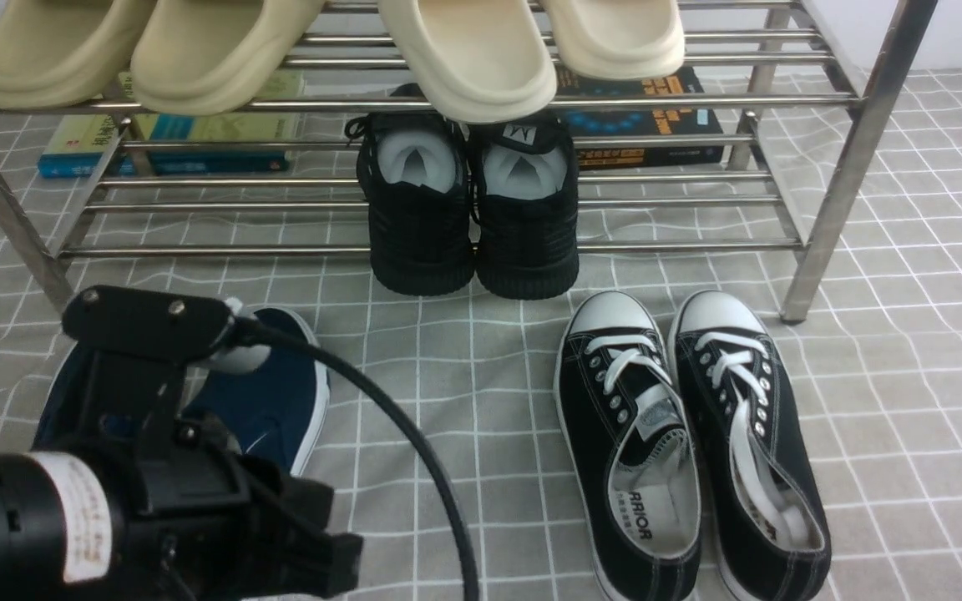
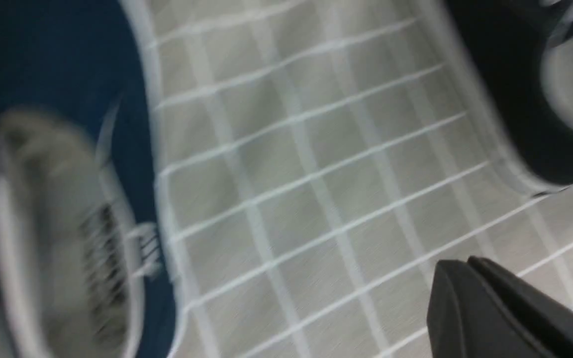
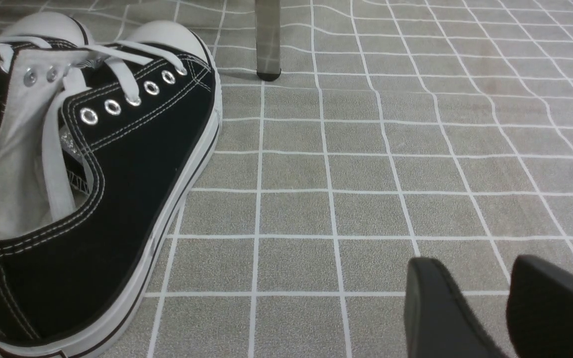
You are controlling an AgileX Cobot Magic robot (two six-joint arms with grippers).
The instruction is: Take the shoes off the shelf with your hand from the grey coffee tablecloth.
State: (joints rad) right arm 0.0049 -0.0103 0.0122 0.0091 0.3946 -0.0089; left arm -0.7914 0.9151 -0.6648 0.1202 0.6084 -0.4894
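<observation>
The navy blue shoes [image 1: 276, 392] lie on the grey coffee tablecloth [image 1: 464, 401] in front of the steel shelf [image 1: 857, 150], at the left, partly hidden behind my left arm [image 1: 155, 501]. In the blurred left wrist view a navy shoe [image 2: 67, 59] lies beside my left gripper [image 2: 458, 266], whose jaws are pressed together over bare cloth with nothing between them. My right gripper [image 3: 470, 261] hovers low over the cloth [image 3: 366, 174], open and empty; it does not show in the front view.
Black knit sneakers [image 1: 473, 209] sit on the shelf's lower tier, beige slippers [image 1: 464, 58] on the top tier. Books [image 1: 172, 142] lie under the shelf. Black lace-up sneakers [image 1: 690, 442] stand on the cloth at the right, close to the right gripper [image 3: 92, 174]. A shelf leg [image 3: 267, 40] stands beyond.
</observation>
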